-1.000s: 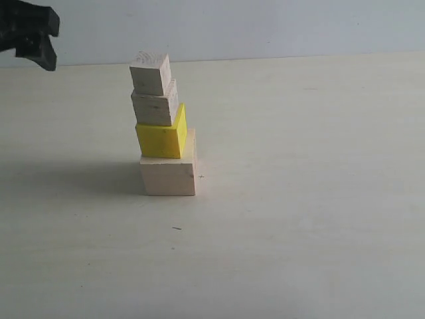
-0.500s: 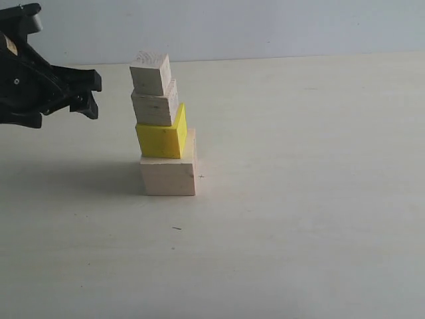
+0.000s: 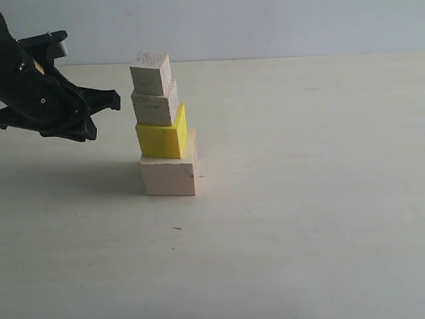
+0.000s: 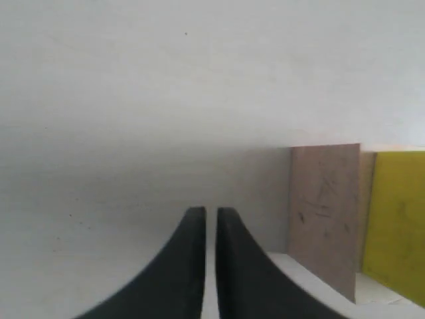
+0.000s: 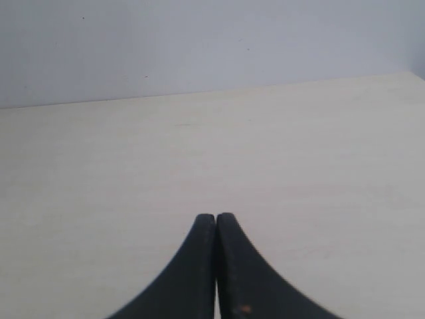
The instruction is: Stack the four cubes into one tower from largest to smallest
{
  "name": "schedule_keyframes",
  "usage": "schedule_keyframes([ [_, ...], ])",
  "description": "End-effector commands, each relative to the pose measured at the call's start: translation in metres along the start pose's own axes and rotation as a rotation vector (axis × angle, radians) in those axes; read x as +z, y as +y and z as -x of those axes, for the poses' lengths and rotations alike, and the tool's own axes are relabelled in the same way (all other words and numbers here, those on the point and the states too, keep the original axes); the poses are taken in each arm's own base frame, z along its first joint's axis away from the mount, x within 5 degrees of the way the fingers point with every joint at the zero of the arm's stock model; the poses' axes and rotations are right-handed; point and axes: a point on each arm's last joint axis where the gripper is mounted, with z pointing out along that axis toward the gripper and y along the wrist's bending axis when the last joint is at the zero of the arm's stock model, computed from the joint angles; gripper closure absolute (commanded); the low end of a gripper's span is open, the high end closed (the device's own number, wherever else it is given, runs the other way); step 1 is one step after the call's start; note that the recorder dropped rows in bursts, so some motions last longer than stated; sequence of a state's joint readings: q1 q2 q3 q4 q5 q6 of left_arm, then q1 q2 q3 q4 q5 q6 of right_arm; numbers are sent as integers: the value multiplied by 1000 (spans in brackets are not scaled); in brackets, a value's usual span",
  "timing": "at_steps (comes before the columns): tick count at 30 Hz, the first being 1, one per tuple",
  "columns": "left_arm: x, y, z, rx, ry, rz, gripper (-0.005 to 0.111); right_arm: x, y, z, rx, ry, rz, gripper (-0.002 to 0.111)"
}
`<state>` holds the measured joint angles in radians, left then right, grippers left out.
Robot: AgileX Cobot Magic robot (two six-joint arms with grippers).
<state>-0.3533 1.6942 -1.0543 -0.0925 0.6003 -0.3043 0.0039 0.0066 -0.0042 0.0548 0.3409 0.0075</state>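
Note:
The four cubes stand as one tower on the table. The large pale wood cube is at the base, with the yellow cube on it, then a smaller wood cube, and the smallest wood cube on top. My left gripper hovers just left of the tower at mid height, not touching it. Its jaws are almost together with nothing between them. The left wrist view shows a wood cube face beside the yellow cube. My right gripper is shut and empty over bare table, outside the exterior view.
The pale table stretches around the tower, with a plain wall behind it. The upper cubes sit slightly offset toward the left of the base cube.
My left gripper has come in from the upper left, moving right and down toward the tower. Its jaws have gone from open to nearly together. The tower has not moved.

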Motion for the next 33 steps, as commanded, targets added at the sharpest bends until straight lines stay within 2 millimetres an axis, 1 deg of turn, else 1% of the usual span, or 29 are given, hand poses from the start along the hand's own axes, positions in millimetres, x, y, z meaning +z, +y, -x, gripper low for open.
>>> schedule_keyframes([
  [1,5,-1,-1,-46,3,-32,106,0,-1,-1,-11,-9,-8,108],
  [7,9,-3,-7,-58,23,-83,107,0,-1,-1,-11,-9,-8,108],
  [11,10,-13,-11,-83,56,-196,107,0,-1,-1,-11,-9,-8,108],
  [13,9,-15,-11,-109,60,-221,107,0,-1,-1,-11,-9,-8,108],
  [21,8,-19,-16,-116,118,-263,107,0,-1,-1,-11,-9,-8,108],
  [25,7,-23,-15,-166,117,-301,107,0,-1,-1,-11,-9,-8,108],
  [28,6,-26,-14,-170,112,-335,107,0,-1,-1,-11,-9,-8,108],
  [33,6,-26,-14,-179,116,-341,107,0,-1,-1,-9,-9,-8,108],
])
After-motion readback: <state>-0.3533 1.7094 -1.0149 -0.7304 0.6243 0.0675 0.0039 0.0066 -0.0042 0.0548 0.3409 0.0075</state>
